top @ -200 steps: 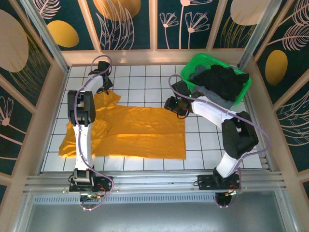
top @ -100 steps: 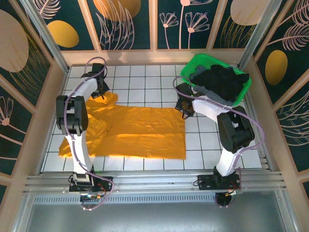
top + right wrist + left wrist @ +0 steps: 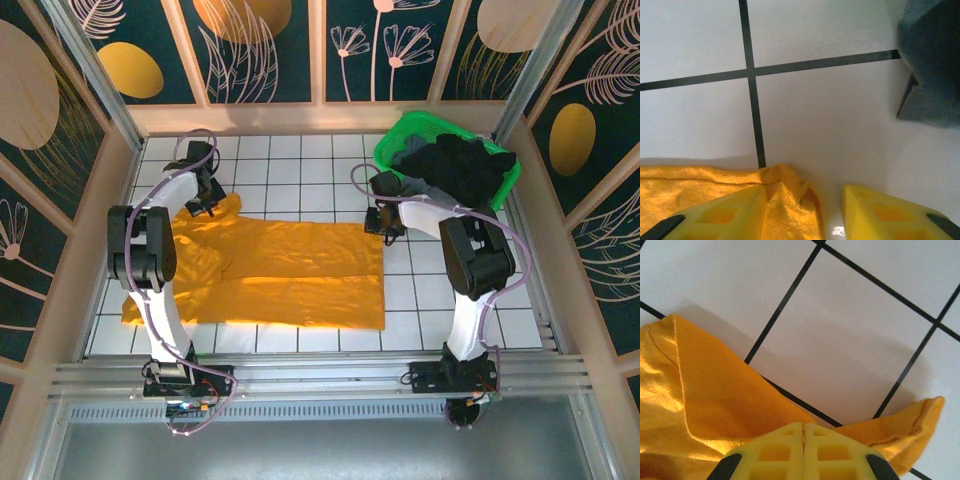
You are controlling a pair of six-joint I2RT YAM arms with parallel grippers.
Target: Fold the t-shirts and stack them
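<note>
I count one mustard-orange cloth t-shirt (image 3: pixel 290 275) on the one white tiled desk (image 3: pixel 300 160). There is one bright green plastic basket (image 3: pixel 395 137). It holds one heap of black cloth (image 3: pixel 465 170), with one fold of grey cloth (image 3: pixel 932 60) by it. I cannot tell how many shirts that makes. I count two end effectors: the left end effector (image 3: pixel 207 200) and the right end effector (image 3: pixel 385 222).

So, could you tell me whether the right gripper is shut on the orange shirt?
No, the right gripper is open, the orange shirt's corner lying between its spread fingers.
</note>
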